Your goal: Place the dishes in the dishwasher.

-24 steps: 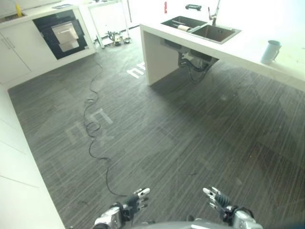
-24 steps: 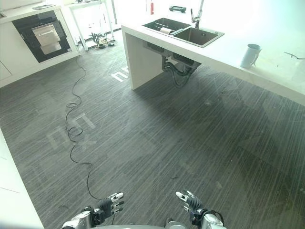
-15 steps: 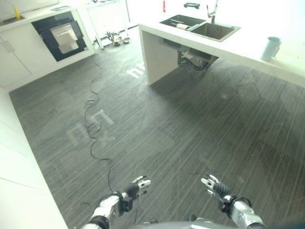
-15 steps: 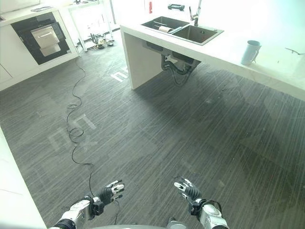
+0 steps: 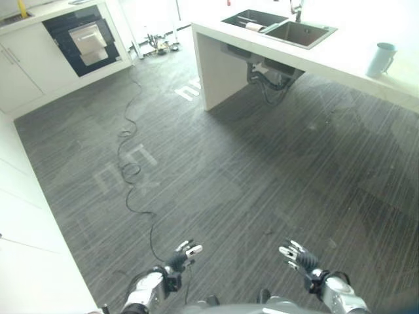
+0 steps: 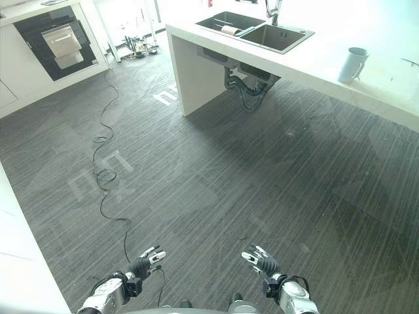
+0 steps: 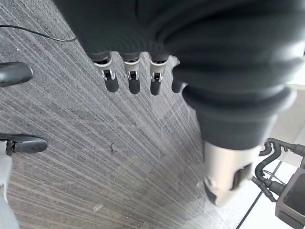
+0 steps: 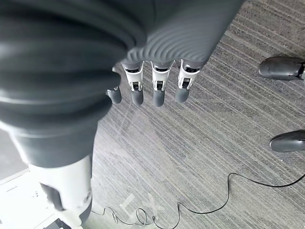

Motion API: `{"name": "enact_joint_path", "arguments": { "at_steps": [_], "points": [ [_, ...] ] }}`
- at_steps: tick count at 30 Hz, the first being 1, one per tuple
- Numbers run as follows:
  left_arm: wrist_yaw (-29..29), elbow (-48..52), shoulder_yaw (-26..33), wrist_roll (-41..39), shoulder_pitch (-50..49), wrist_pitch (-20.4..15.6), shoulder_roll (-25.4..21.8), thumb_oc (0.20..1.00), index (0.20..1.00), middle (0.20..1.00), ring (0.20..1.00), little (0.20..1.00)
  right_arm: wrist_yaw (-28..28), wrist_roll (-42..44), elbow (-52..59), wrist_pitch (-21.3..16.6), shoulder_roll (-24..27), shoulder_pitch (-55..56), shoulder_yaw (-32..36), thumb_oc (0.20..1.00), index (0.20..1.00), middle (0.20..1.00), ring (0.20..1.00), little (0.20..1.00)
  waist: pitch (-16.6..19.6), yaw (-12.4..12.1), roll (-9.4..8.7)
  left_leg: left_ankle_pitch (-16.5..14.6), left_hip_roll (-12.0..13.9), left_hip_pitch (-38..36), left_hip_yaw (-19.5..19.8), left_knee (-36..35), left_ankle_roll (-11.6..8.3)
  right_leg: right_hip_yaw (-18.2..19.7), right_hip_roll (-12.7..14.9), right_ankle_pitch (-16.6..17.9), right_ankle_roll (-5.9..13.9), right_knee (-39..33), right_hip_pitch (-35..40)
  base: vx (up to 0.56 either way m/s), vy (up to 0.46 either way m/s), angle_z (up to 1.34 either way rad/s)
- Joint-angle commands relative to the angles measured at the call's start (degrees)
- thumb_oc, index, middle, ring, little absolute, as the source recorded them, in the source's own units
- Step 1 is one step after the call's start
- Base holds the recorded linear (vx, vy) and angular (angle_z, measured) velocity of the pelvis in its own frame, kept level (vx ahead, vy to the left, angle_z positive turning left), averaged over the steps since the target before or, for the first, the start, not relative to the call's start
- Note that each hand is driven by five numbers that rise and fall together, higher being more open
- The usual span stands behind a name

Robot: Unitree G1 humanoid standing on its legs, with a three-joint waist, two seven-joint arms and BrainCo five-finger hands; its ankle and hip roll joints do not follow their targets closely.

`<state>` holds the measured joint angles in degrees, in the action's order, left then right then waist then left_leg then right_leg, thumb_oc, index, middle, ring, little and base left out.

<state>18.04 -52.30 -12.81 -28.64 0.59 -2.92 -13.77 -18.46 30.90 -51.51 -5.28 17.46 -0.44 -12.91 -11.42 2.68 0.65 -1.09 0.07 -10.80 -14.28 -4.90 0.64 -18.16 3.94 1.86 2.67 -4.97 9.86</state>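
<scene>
Nearest, the left hand (image 5: 178,256) and the right hand (image 5: 298,256) are held low over the grey striped floor (image 5: 249,170), fingers straight and nothing grasped. Far ahead, a mug (image 5: 380,59) stands on the white counter (image 5: 340,59), beside the sink (image 5: 288,29).

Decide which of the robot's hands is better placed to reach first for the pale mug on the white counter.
Right, tentatively. The pale handled mug stands on the white counter at the robot's far right; the open right hand hangs on that side, the left hand opposite.
</scene>
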Motion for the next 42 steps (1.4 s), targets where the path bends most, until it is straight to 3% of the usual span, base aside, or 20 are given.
{"name": "enact_joint_path", "arguments": {
  "at_steps": [1, 3, 10, 15, 17, 18, 21, 22, 23, 26, 29, 30, 32, 33, 34, 35, 38, 40, 41, 42],
  "points": [
    [0.07, 0.07, 0.39, -2.17, 3.30, -2.25, 1.04, 1.000, 1.000, 1.000, 1.000, 1.000, -0.20, 1.45, 0.60, -0.88, 0.30, -3.16, -0.69, 1.000, 1.000, 1.000, 1.000, 1.000, 0.96, -0.53, 1.17, -0.14, 4.33, 1.51, 0.34, 0.83, -4.11, 0.70, 1.32, -6.05, 3.45, 4.35, -0.56, -0.02, -0.036, 0.04],
    [0.89, 0.36, -0.08, 1.05, 3.34, -1.88, 0.78, 1.000, 1.000, 1.000, 1.000, 1.000, 0.57, 0.64, 0.85, -0.74, 0.57, -3.57, -0.63, 1.000, 1.000, 1.000, 1.000, 1.000, 0.74, -0.76, 1.20, 0.18, 4.50, 1.69, 0.81, 0.88, -4.29, 0.54, 1.14, -6.08, 3.29, 4.56, -0.68, -0.04, -0.052, 0.07],
    [0.67, 3.12, -0.46, -3.61, 4.28, -2.08, 1.11, 1.000, 1.000, 1.000, 1.000, 1.000, 3.40, 0.53, 2.17, -2.40, 1.13, -3.51, -0.97, 1.000, 1.000, 1.000, 1.000, 1.000, 0.44, -0.89, 1.42, 0.60, 4.80, 1.77, 1.86, 0.66, -4.65, 0.48, 0.49, -6.60, 2.85, 4.79, -0.52, -0.01, -0.069, 0.08],
    [-2.97, 4.85, -0.81, -4.40, 4.06, -0.60, 1.73, 1.000, 1.000, 1.000, 1.000, 1.000, 6.14, -1.06, 6.93, -0.92, 1.94, -3.29, -1.41, 1.000, 1.000, 1.000, 1.000, 1.000, -0.48, -0.29, 1.19, 2.02, 6.80, 3.35, 1.09, 1.92, -6.44, 0.20, -0.34, -6.94, 2.22, 4.90, -1.00, -0.05, -0.112, 0.02],
    [-4.20, 5.34, 0.09, -5.50, 4.53, -0.36, 1.51, 1.000, 1.000, 1.000, 1.000, 1.000, 6.58, -1.38, 8.37, -0.32, 2.80, -3.31, -1.31, 1.000, 1.000, 1.000, 1.000, 1.000, -1.25, 0.10, 0.79, 2.19, 7.91, 5.65, 0.52, 5.30, -7.13, 0.49, -0.46, -7.05, 1.64, 5.35, -1.54, -0.10, -0.142, 0.19],
    [-3.69, 5.07, 1.08, -5.49, 4.84, -1.30, 1.55, 1.000, 1.000, 1.000, 1.000, 1.000, 6.50, -1.02, 9.25, 0.18, 3.48, -3.65, -1.30, 1.000, 1.000, 1.000, 1.000, 1.000, -2.29, 0.20, -0.32, -0.52, 8.42, 8.43, 0.38, 13.07, -6.58, 0.66, 0.43, -7.05, 0.98, 6.74, -2.66, -0.10, -0.191, 0.25],
    [-2.75, 5.12, 1.23, -5.90, 4.87, -2.61, 1.45, 1.000, 1.000, 1.000, 1.000, 1.000, 5.92, -0.76, 9.60, 0.17, 3.95, -3.75, -1.00, 1.000, 1.000, 1.000, 1.000, 1.000, -3.47, -0.14, -1.37, -1.73, 7.73, 13.13, 0.50, 24.37, -5.42, 0.79, 0.95, -7.27, -0.22, 8.02, -3.25, 0.00, -0.195, 0.09],
    [-0.50, 5.71, 1.46, -5.72, 4.60, -2.19, 1.33, 1.000, 1.000, 1.000, 1.000, 1.000, 5.42, -0.04, 8.63, -0.67, 3.96, -3.16, -0.42, 1.000, 1.000, 1.000, 1.000, 1.000, -4.77, -0.62, -1.35, 0.15, 9.12, 17.50, -0.24, 30.96, -6.33, 0.94, -0.03, -8.62, -0.88, 8.32, -1.56, 0.08, -0.187, 0.08],
    [-0.15, 5.97, 1.42, -5.50, 4.51, -2.16, 1.34, 1.000, 1.000, 1.000, 1.000, 1.000, 5.35, 0.00, 8.48, -0.85, 3.95, -3.14, -0.30, 1.000, 1.000, 1.000, 1.000, 1.000, -4.96, -0.69, -1.29, 2.32, 9.49, 18.48, -1.27, 30.21, -6.02, 0.63, -0.08, -8.05, -1.23, 8.32, -1.84, 0.16, -0.096, 0.30],
    [4.31, 8.05, 0.51, -6.76, 3.22, -2.09, 1.27, 1.000, 1.000, 1.000, 1.000, 1.000, 5.01, -0.59, 8.40, -1.34, 3.90, -2.77, -0.14, 1.000, 1.000, 1.000, 1.000, 1.000, -5.77, -1.79, 0.30, 7.87, 9.37, 20.09, -0.83, 23.09, -7.58, 1.25, -1.36, -8.63, -1.13, 8.13, 0.00, 0.19, 0.085, 0.33],
    [5.77, 10.84, -0.22, -7.50, 1.90, -1.80, 0.86, 1.000, 1.000, 1.000, 1.000, 1.000, 6.24, -0.43, 10.44, -0.54, 4.41, -1.92, -0.47, 1.000, 1.000, 1.000, 1.000, 1.000, -6.04, -3.06, 1.71, 13.72, 10.94, 22.31, -0.23, 13.65, -8.99, 1.32, -1.79, -8.72, -0.78, 7.24, 1.65, 0.26, 0.177, -0.09],
    [6.48, 11.05, -0.32, -7.93, 1.75, -1.85, 0.80, 1.000, 1.000, 1.000, 1.000, 1.000, 6.97, -0.08, 10.98, -0.47, 4.49, -1.64, -0.71, 1.000, 1.000, 1.000, 1.000, 1.000, -6.24, -3.18, 1.85, 14.90, 11.89, 23.09, -1.34, 11.81, -9.42, 0.77, -1.54, -8.81, -0.66, 7.10, 2.26, 0.27, 0.159, -0.09],
    [8.47, 11.10, -0.19, -9.01, 1.59, -1.61, 0.61, 1.000, 1.000, 1.000, 1.000, 1.000, 7.45, 0.08, 11.10, -0.93, 4.69, -1.23, -0.88, 1.000, 1.000, 1.000, 1.000, 1.000, -6.46, -2.73, 1.48, 14.40, 12.62, 23.00, -3.10, 11.13, -10.19, -0.29, -0.61, -10.03, -0.36, 7.64, 3.21, 0.24, 0.154, 0.03],
    [10.13, 10.92, -0.24, -9.68, 1.51, -1.58, 0.44, 1.000, 1.000, 1.000, 1.000, 1.000, 7.76, 0.04, 11.02, -1.49, 4.77, -1.07, -0.94, 1.000, 1.000, 1.000, 1.000, 1.000, -6.35, -2.21, 1.68, 13.88, 13.82, 22.31, -5.77, 10.91, -10.08, -1.51, -0.36, -10.44, -0.15, 8.42, 3.16, 0.29, 0.257, 0.21],
    [11.35, 11.13, -0.28, -9.38, 1.30, -0.98, 0.41, 1.000, 1.000, 1.000, 1.000, 1.000, 8.45, 0.30, 10.89, -1.87, 4.69, -0.85, -1.06, 1.000, 1.000, 1.000, 1.000, 1.000, -6.09, -1.60, 1.50, 12.71, 14.86, 20.65, -9.18, 10.03, -9.72, -2.76, 0.40, -11.56, 0.20, 9.91, 3.30, 0.30, 0.259, 0.29],
    [11.07, 11.32, -0.42, -9.37, 1.14, -0.67, 0.46, 1.000, 1.000, 1.000, 1.000, 1.000, 8.52, 0.32, 10.90, -1.66, 4.60, -0.70, -1.02, 1.000, 1.000, 1.000, 1.000, 1.000, -6.04, -1.83, 1.34, 12.14, 14.52, 20.44, -9.06, 10.05, -9.53, -2.67, 0.72, -12.12, 0.37, 10.61, 3.56, 0.41, 0.308, 0.10],
    [10.13, 12.60, -0.61, -9.06, 0.31, -0.72, 0.07, 1.000, 1.000, 1.000, 1.000, 1.000, 6.59, -1.75, 11.24, -1.32, 3.59, 0.34, -0.34, 1.000, 1.000, 1.000, 1.000, 1.000, -4.71, -3.67, 0.12, 7.68, 11.14, 20.04, -8.01, 10.73, -6.26, -1.73, 1.85, -16.27, 1.68, 13.86, 6.61, 0.35, 0.251, -0.15],
    [10.00, 12.58, -0.68, -8.41, 0.53, -0.60, -0.41, 1.000, 1.000, 1.000, 1.000, 1.000, 6.77, -2.03, 11.39, -1.28, 2.92, 0.57, 0.11, 1.000, 1.000, 1.000, 1.000, 1.000, -4.04, -4.02, -0.25, 6.61, 9.73, 19.43, -8.38, 10.36, -5.02, -1.88, 2.60, -17.73, 2.46, 16.25, 7.13, 0.35, 0.379, -0.24],
    [9.48, 11.34, -2.81, -7.43, 2.94, -1.73, -1.34, 1.000, 1.000, 1.000, 1.000, 1.000, 8.96, -1.48, 13.00, -2.32, 1.05, 0.25, -0.16, 1.000, 1.000, 1.000, 1.000, 1.000, -3.11, -2.96, -0.97, 2.94, 3.31, 16.34, -7.58, 6.76, 0.22, 0.78, 6.06, -10.28, 8.20, 35.23, 2.34, 0.47, 0.654, 0.19],
    [7.43, 12.21, -3.73, -7.36, 3.77, -1.55, -1.66, 1.000, 1.000, 1.000, 1.000, 1.000, 10.04, -1.56, 13.97, -2.05, 0.22, 0.38, -0.80, 1.000, 1.000, 1.000, 1.000, 1.000, -3.38, -2.38, -0.63, 1.53, 1.18, 14.28, -6.38, 4.99, 2.15, 2.71, 7.22, -5.31, 9.88, 46.08, -3.07, 0.46, 0.671, 0.33]
  ]
}}
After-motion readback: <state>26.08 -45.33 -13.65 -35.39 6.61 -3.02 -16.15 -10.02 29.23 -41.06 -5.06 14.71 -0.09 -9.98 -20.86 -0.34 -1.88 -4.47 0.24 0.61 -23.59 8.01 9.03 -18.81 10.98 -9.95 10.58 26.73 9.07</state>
